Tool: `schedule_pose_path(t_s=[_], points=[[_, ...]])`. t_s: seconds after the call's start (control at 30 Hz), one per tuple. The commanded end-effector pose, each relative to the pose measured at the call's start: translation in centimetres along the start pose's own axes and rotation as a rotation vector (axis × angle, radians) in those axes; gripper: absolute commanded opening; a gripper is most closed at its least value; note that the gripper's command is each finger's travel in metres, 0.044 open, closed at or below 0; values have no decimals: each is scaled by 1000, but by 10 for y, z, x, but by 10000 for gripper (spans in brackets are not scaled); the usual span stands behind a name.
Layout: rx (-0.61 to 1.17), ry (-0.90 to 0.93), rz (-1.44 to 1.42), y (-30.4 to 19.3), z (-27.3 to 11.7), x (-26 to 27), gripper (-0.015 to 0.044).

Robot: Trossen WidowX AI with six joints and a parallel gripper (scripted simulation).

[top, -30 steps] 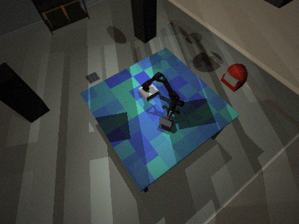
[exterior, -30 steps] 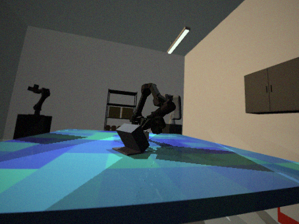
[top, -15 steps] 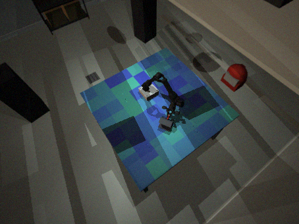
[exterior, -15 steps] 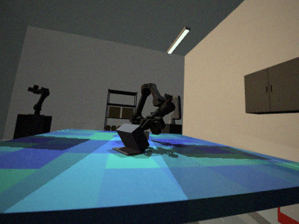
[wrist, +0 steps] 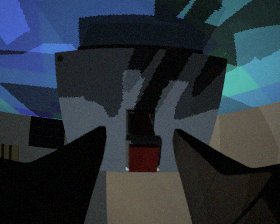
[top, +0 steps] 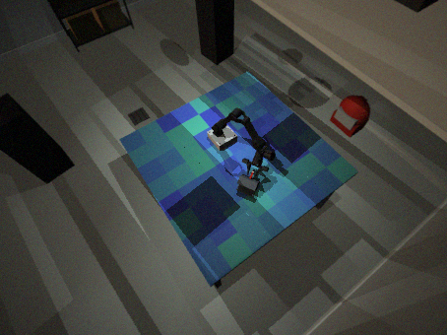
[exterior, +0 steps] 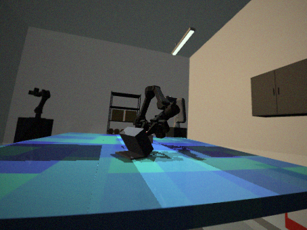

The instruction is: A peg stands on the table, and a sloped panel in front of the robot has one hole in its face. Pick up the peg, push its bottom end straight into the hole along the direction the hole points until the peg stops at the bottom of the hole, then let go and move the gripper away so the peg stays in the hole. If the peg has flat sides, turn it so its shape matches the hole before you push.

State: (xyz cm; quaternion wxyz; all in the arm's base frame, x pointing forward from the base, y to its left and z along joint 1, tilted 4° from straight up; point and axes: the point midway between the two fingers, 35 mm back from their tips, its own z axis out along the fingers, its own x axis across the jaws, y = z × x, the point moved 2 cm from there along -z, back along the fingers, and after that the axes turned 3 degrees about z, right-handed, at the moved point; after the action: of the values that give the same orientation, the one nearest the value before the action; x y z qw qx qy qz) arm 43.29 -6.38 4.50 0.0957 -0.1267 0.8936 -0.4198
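Observation:
The sloped panel (top: 249,183) (exterior: 136,141) (wrist: 95,112) is a grey block with a tilted face; it fills the middle of the wrist view. The peg (top: 252,174) (wrist: 144,159) is red, with a square-looking end facing the wrist camera. Its far part runs into the dark hole in the panel's face; how deep it sits cannot be told. My gripper (top: 253,169) (wrist: 140,133) is open. Its two dark fingers stand on either side of the peg, with a gap on each side. The peg's inner end is hidden in the hole.
The arm's white-grey base block (top: 223,138) is on the patterned table (top: 231,252), behind the panel as seen in the exterior view. A red object (top: 352,114) is off the table. A shelf (top: 89,13) (exterior: 124,107) stands far back.

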Motion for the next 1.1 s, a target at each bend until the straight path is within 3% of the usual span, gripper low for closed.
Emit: schedule_pose_path(t_s=[0.0, 0.17, 1.07], points=[[0, -1, 0, 0, 0, 0, 315], [-2, 0, -1, 0, -5, -1, 440], [-13, 2, -10, 4, -62, -4, 440]])
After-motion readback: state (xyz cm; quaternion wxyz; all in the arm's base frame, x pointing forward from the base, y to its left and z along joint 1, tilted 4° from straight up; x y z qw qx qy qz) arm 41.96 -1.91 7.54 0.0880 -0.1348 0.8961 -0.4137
